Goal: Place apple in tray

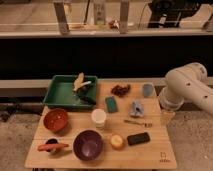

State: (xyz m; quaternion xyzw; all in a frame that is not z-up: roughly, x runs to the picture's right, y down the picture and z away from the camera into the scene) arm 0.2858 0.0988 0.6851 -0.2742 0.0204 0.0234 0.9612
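The apple [117, 141], small, round and yellow-orange, sits on the wooden table near its front edge, between the purple bowl [88, 145] and a black rectangular object [138, 138]. The dark green tray [60, 96] stands at the table's back left and holds a pale yellow item and some dark items. My white arm [187, 89] reaches in from the right. My gripper [167, 114] hangs at the arm's lower end, by the table's right edge, well to the right of the apple and far from the tray.
An orange-red bowl [55, 120], a white cup [99, 117] and a carrot [52, 146] lie left of the apple. A green packet [111, 104], a brown snack pile [120, 90], grey-blue items [147, 90] and a thin utensil [137, 122] lie further back. A dark counter stands behind.
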